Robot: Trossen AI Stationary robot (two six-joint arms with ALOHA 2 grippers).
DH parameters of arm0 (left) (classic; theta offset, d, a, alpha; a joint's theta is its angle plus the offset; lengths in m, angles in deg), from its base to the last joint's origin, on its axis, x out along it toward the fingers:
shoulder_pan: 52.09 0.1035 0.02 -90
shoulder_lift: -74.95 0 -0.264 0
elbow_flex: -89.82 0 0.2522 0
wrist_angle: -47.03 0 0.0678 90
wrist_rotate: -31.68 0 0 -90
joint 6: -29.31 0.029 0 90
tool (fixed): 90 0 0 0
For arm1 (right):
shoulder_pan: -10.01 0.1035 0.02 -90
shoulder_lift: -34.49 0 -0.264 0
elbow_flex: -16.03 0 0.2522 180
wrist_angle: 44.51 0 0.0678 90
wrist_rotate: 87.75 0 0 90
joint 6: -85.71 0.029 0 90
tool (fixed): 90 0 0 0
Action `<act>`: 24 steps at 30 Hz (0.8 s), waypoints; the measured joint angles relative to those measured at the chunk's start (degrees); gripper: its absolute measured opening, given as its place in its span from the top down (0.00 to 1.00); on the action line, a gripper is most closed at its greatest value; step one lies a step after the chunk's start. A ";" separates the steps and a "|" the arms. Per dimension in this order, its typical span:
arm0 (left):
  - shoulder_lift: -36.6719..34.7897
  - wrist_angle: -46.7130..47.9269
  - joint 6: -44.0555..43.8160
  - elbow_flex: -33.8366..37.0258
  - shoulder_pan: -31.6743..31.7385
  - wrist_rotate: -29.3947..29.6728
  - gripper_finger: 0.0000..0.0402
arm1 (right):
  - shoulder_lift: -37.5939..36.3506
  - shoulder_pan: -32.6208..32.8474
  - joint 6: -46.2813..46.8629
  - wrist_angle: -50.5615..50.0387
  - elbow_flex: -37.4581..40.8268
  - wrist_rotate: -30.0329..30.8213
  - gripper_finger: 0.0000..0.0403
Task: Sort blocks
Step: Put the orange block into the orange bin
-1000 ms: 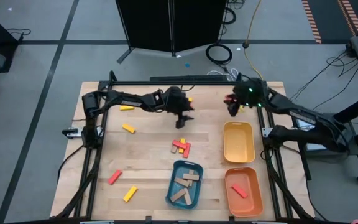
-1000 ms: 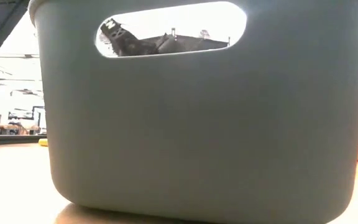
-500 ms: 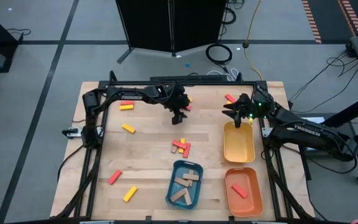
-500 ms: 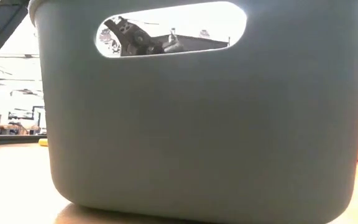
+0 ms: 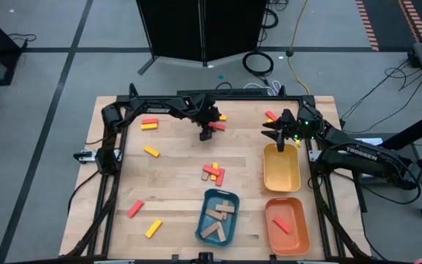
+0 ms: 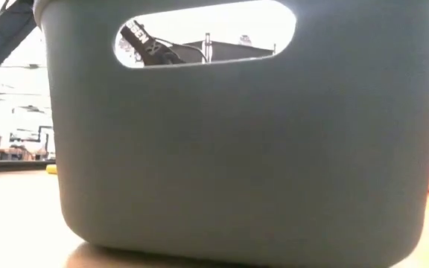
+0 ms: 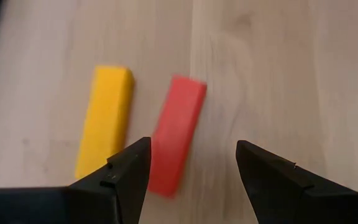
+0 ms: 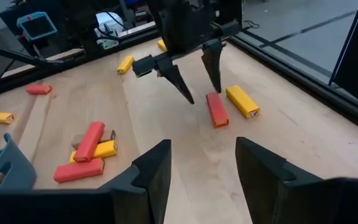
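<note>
My left gripper [image 5: 206,133] is open near the table's far edge, pointing down. Its fingertips stand over a red block [image 7: 176,134], with a yellow block [image 7: 104,127] lying flat beside it. The right wrist view shows the left gripper [image 8: 194,84] just above that red block [image 8: 217,109], touching nothing. My right gripper [image 5: 278,130] is open and empty above the far end of the yellow tray [image 5: 280,176]. Other blocks lie flat on the table: a red and yellow pile [image 5: 212,173], a red-and-yellow pair [image 5: 149,123], and a yellow one [image 5: 152,152].
The blue tray [image 5: 203,213] holds tan blocks, and the orange tray [image 5: 297,213] holds a red block. A red block [image 5: 135,209] and a yellow one [image 5: 153,228] lie near the left front. Another red block [image 5: 271,115] lies by the right gripper. The blue tray's wall [image 6: 237,149] fills the low view.
My left gripper has moved toward the table's far edge and slightly left, coming over the red and yellow pair of blocks, and has stayed open. My right gripper has drawn toward the near edge to the yellow tray's far end.
</note>
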 joint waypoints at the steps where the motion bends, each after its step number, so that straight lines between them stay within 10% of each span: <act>1: -0.06 -0.60 0.02 -0.10 0.00 0.11 0.43 | 0.02 0.00 -0.24 0.06 0.00 0.02 0.64; 24: 10.86 27.96 6.39 -21.46 -0.81 10.71 0.48 | 0.16 -0.02 -0.15 2.39 -0.07 -4.37 0.64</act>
